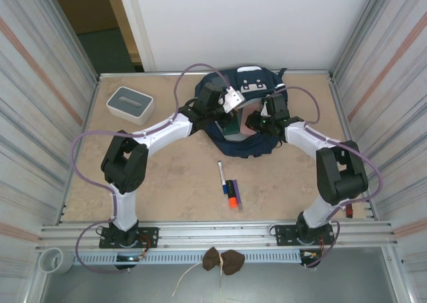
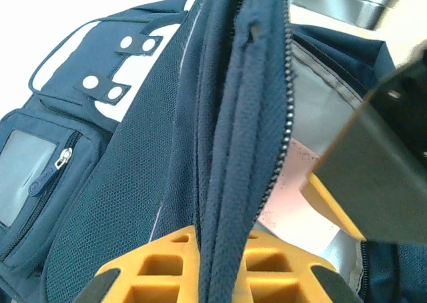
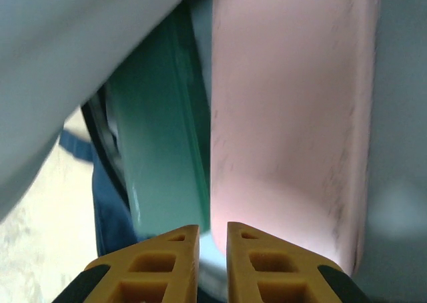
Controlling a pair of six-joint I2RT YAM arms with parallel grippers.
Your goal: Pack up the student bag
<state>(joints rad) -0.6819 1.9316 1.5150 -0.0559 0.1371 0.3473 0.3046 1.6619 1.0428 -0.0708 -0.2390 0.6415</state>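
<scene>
The jaws of the left gripper [image 2: 223, 253] were pinched shut on the zipper rim of the student bag [image 2: 140, 183], with a fold of navy mesh standing up between them. The jaws of the right gripper [image 3: 213, 233] were drawn almost together, leaving a slim gap, right at the mouth of the bag. Just beyond them, inside the bag, a pink book [image 3: 287, 116] stood beside a green book [image 3: 160, 149]. I could not tell whether the jaws nipped the pink book's edge or merely sat against it.

The step appeared to be seating the books in the main pocket. To do it well, the left grip should keep the rim lifted and pulled away from the right arm so the mouth stays wide. The right gripper should press the books straight down along the grey lining [image 2: 320, 96], without catching the zipper teeth.

The bag lay towards the far edge of the surface [image 1: 173, 176], open side up. It was navy with white patches, press studs and a small zipped front pocket with a clear window. A pen [image 1: 221, 177] and a marker [image 1: 231, 195] lay near the bag, on its side towards the arm bases, not yet packed. A white-and-grey box [image 1: 131, 103] sat well to the bag's left.
</scene>
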